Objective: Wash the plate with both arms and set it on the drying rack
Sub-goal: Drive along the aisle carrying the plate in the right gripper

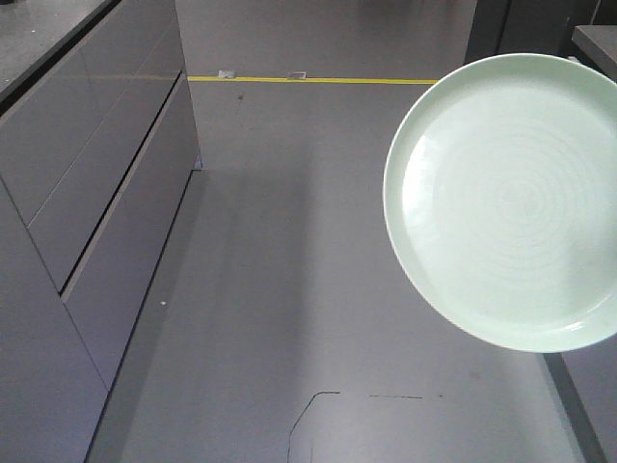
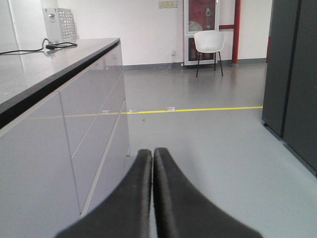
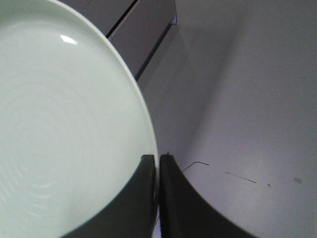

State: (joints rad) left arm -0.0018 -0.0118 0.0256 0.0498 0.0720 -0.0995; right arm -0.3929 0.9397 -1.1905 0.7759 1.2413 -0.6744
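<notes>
Grey floor [image 1: 289,241] — plate [image 1: 511,203] faces front camera, right tool [image 3: 158,159] clamping rim.

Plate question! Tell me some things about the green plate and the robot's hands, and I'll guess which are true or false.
1. The right hand pinches the plate by its rim. True.
2. The left hand holds a sponge. False: it is shut on nothing.
3. The plate lies flat on the floor. False: it is held up in the air.
4. A yellow line runs across the floor. True.
5. The chair by the far wall is red. False: it is white.
</notes>
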